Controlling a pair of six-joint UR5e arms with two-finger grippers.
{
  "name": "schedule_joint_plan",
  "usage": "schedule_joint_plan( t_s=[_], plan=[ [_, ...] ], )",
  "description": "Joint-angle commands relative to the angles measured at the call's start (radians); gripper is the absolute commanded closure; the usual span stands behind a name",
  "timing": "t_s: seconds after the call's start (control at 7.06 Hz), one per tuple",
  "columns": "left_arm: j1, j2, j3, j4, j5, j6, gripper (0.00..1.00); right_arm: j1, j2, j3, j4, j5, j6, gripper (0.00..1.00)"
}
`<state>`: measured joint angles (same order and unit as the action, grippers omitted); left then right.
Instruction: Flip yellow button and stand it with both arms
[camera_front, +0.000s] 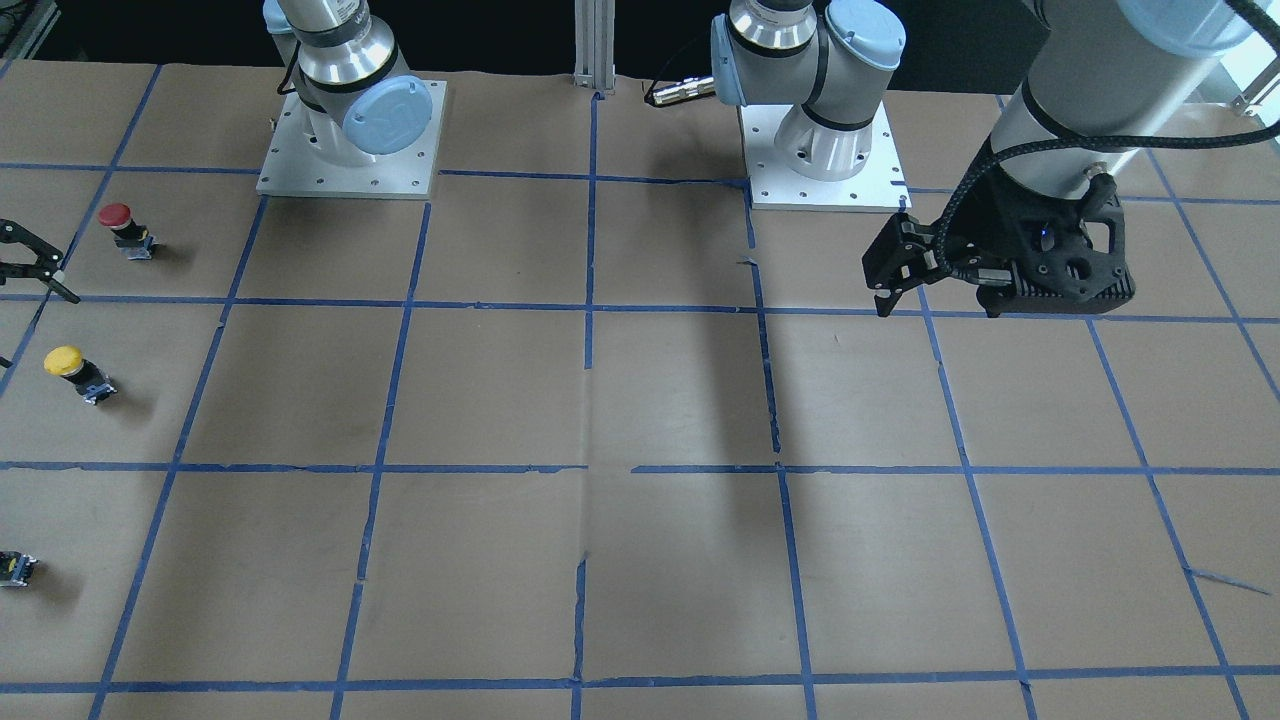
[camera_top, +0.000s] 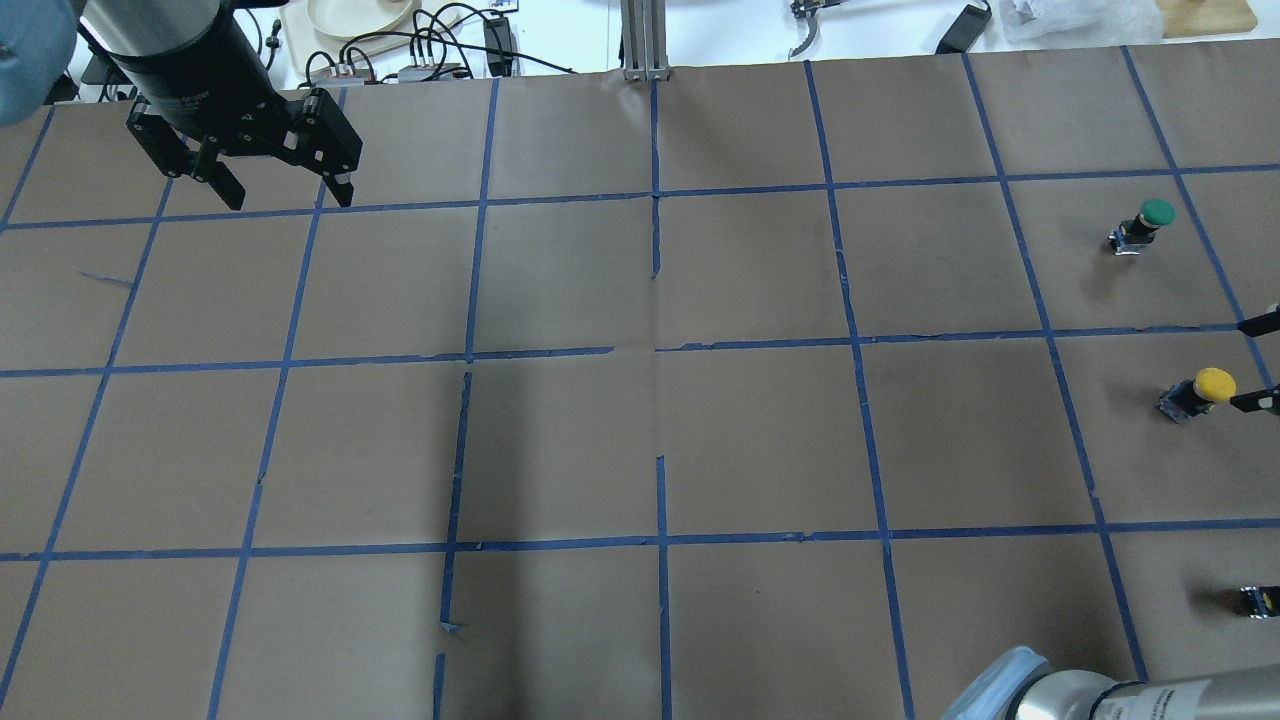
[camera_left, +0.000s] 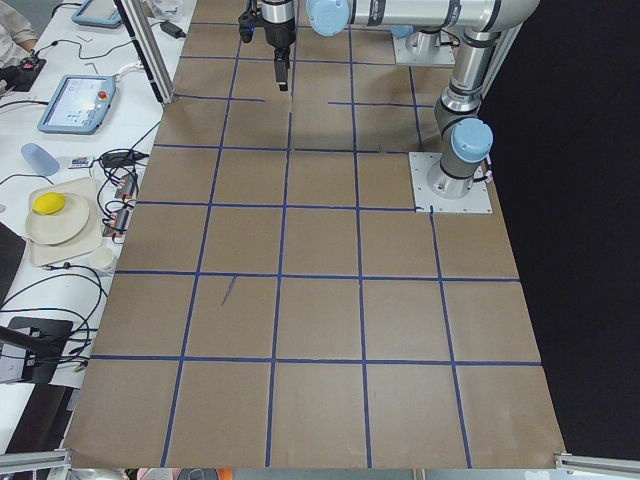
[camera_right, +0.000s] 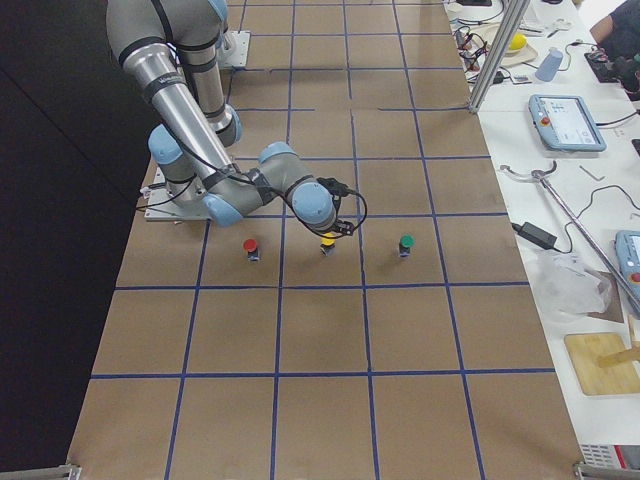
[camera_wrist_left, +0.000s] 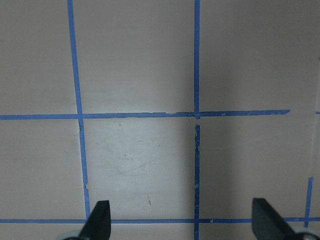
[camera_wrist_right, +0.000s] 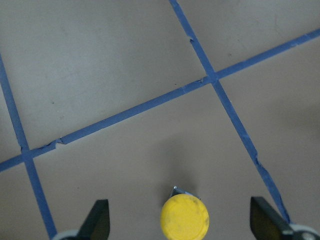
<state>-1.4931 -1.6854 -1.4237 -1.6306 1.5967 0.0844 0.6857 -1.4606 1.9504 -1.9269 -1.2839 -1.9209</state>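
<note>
Three capped buttons stand in a row on the right side of the table (camera_front: 680, 400). We find the yellow button (camera_wrist_right: 184, 218) in the middle of that row. The red button (camera_front: 125, 228) is on the side nearer the robot's base and the green button (camera_top: 1143, 224) is on the far side. As far as we can judge from the right-side view, the yellow one sits upright on its contact block, cap on top.

The right gripper (camera_top: 1238, 365) is raised above the yellow button. In the right wrist view we see its fingers (camera_wrist_right: 98, 218) spread wide, one on each side of the yellow cap. Bare table shows between each finger and the cap, so it grips nothing.

The left gripper (camera_top: 289, 197) hangs raised above the left side of the table, well apart from the buttons. Its fingers (camera_wrist_left: 99, 217) are also spread wide. Between them we see only brown paper and blue tape lines (camera_wrist_left: 196, 60), so it holds nothing.
</note>
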Motion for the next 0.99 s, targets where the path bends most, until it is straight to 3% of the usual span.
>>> schedule_joint_plan(
  t_s=[0.0, 0.28, 0.71, 0.85],
  plan=[
    [0.001, 0.001, -0.001, 0.000, 0.000, 0.000, 0.00, 0.102, -0.123, -0.036, 0.015, -0.090, 0.370, 0.00],
    [0.001, 0.001, -0.001, 0.000, -0.001, 0.000, 0.00, 0.208, -0.203, -0.102, 0.244, -0.129, 0.818, 0.00],
    [-0.004, 0.018, 0.003, 0.000, -0.004, -0.001, 0.00, 0.445, -0.208, -0.273, 0.487, -0.192, 1.411, 0.00],
    [-0.002, 0.021, -0.001, 0.001, -0.001, -0.003, 0.00, 0.560, -0.210, -0.290, 0.497, -0.183, 1.609, 0.00]
  ],
)
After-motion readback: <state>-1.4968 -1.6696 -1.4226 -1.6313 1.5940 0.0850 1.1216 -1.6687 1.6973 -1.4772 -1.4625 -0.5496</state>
